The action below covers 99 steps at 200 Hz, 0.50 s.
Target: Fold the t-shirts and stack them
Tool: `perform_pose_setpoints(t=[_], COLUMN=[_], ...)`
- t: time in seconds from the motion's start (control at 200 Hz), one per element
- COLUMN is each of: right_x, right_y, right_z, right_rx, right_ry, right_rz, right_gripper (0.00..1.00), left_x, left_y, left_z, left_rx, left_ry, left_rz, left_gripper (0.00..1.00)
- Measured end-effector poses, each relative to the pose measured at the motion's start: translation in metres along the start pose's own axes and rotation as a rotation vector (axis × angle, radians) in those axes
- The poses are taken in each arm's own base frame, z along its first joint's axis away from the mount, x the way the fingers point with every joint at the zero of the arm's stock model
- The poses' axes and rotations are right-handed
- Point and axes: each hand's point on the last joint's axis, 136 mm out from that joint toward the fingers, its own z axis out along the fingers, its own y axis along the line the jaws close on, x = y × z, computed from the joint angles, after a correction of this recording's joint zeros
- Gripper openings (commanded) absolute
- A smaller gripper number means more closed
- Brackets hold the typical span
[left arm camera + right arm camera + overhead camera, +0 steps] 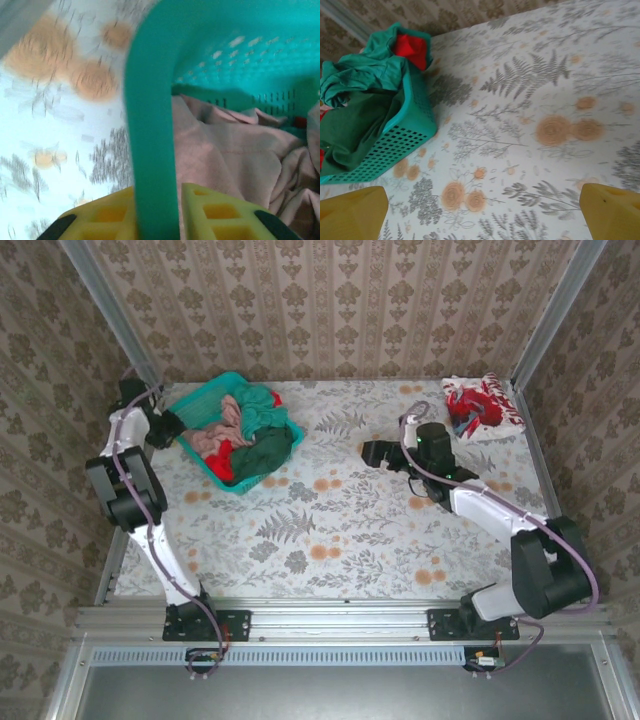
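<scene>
astride the basket rim (150,125), left end effector (159,220)

Item: teal basket rim (150,125) being clasped by left gripper (157,212).
The rim is being pressed from both sides by the yellow fingers (107,217). A salmon-pink shirt (225,155) is being held crumpled inside the mesh wall (250,55); floral table cover (55,125) is being shown at left.

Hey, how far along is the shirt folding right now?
Done: one red-and-white shirt looks folded at the table's far right corner. In hand: the left gripper clamps the basket rim; the right gripper is open and empty. Left: the shirts heaped in the basket.
</scene>
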Motion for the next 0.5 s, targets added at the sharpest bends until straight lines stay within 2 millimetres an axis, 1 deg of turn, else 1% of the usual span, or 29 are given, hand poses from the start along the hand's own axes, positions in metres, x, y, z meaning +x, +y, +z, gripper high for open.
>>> perform_pose_setpoints(t=[0.03,0.05,0.07,0.085,0.095,0.175,0.23,0.255,0.31,0.37,0.425,0.475,0.495], right_x=[0.002,0.005,0.007,0.008,0.009,0.015,0.018,0.019,0.020,0.017,0.013,0.013,0.012], right_y=[0.005,0.010,0.014,0.017,0.018,0.031,0.037,0.038,0.038,0.033,0.030,0.026,0.024], right_z=[0.004,0.008,0.011,0.013,0.014,0.029,0.041,0.047,0.063,0.084,0.104,0.122,0.129], right_rx=[-0.010,-0.018,-0.025,-0.029,-0.032,-0.049,-0.048,-0.041,-0.015,0.034,0.071,0.102,0.116], right_ry=[0.012,0.022,0.031,0.038,0.040,0.076,0.104,0.120,0.150,0.174,0.185,0.201,0.204], right_rz=[-0.006,-0.011,-0.015,-0.018,-0.020,-0.036,-0.041,-0.036,-0.034,-0.016,-0.013,-0.006,-0.004], right_gripper=[1.00,1.00,1.00,1.00,1.00,1.00,0.93,0.91,0.84,0.84,0.84,0.83,0.83], left_x=[-0.008,-0.012,-0.016,-0.017,-0.018,-0.020,-0.018,-0.015,-0.003,0.018,0.039,0.062,0.070], left_y=[-0.004,-0.006,-0.007,-0.009,-0.009,-0.015,-0.020,-0.021,-0.025,-0.030,-0.033,-0.037,-0.036], left_z=[0.001,0.002,0.001,0.001,0.001,-0.007,-0.017,-0.021,-0.038,-0.061,-0.083,-0.105,-0.113], left_rx=[0.008,0.013,0.015,0.020,0.021,0.030,0.032,0.028,0.023,0.020,0.029,0.056,0.062], left_ry=[-0.006,-0.008,-0.010,-0.010,-0.010,-0.016,-0.024,-0.030,-0.042,-0.063,-0.100,-0.138,-0.161], left_rz=[0.021,0.032,0.047,0.048,0.052,0.091,0.103,0.103,0.116,0.122,0.118,0.115,0.109], left_gripper=[0.34,0.37,0.42,0.49,0.52,0.72,0.85,0.89,0.92,0.98,0.98,0.98,0.98])
